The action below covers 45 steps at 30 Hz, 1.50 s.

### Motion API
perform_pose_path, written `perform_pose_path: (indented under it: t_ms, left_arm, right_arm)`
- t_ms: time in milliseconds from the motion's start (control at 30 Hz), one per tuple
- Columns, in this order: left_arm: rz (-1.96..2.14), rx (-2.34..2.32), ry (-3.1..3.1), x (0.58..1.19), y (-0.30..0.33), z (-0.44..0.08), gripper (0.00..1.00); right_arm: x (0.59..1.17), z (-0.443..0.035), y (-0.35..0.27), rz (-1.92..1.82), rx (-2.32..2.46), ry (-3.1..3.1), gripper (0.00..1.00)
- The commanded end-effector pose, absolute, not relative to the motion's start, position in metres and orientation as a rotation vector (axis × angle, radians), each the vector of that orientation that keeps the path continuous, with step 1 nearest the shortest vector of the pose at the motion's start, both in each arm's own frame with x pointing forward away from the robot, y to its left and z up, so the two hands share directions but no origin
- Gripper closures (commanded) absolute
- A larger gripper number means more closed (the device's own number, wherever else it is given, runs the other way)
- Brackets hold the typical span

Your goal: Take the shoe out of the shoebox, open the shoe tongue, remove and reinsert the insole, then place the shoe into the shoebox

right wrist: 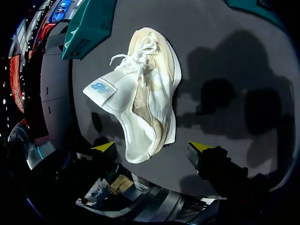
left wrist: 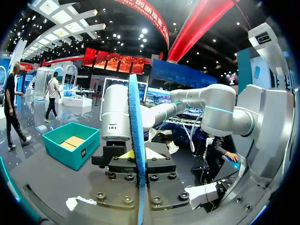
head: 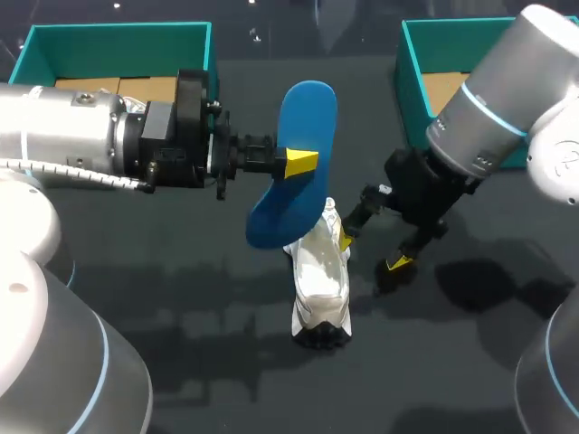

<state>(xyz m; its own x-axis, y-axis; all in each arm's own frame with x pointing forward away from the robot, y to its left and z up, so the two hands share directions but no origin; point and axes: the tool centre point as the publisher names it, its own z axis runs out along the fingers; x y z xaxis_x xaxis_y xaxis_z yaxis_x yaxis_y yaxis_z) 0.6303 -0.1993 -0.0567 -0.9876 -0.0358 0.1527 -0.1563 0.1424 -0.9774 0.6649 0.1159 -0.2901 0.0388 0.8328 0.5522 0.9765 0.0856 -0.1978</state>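
A white and beige shoe (head: 321, 280) lies on the dark table, its tongue pulled up and laces loose. In the right wrist view the shoe (right wrist: 140, 93) has its heel end between the fingers of my right gripper (right wrist: 151, 146), which stands open with a gap on both sides. From above, my right gripper (head: 371, 253) hangs just right of the shoe. My left gripper (head: 298, 163) is shut on a blue insole (head: 294, 172), held in the air above the shoe. The left wrist view shows the insole (left wrist: 136, 140) edge-on between the fingers of the left gripper (left wrist: 137, 154).
Two teal boxes with cardboard inside stand at the back: one at the left (head: 118, 41) behind my left arm, one at the right (head: 412, 63) partly hidden by my right arm. Bare dark table lies in front of the shoe.
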Motion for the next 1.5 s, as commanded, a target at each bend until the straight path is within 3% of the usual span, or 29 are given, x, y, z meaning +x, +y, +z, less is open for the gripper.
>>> perform_pose_path:
  t_ms: [33, 200, 700, 1267, 1500]
  left_arm:
    - [2.026, -0.231, -2.579, 0.647, -0.204, -0.052, 1.0]
    - [2.067, -0.523, -2.826, 0.657, -0.208, -0.061, 1.0]
    - [2.117, -0.572, -2.822, 0.659, -0.209, -0.063, 1.0]
    - [2.425, -1.46, -2.89, 0.683, -0.209, -0.113, 1.0]
    - [2.425, -1.46, -2.89, 0.683, -0.209, -0.113, 1.0]
  right_arm:
    - [0.668, -0.272, 0.095, -0.497, -1.67, -1.68, 0.0]
    - [0.674, -0.257, 0.099, -0.613, -1.624, -1.641, 0.0]
    - [0.679, -0.247, 0.106, -0.635, -1.694, -1.627, 0.0]
    - [0.721, -0.204, 0.106, -0.868, -1.605, -1.347, 0.0]
    - [0.725, -0.203, 0.104, -0.888, -1.592, -1.305, 0.0]
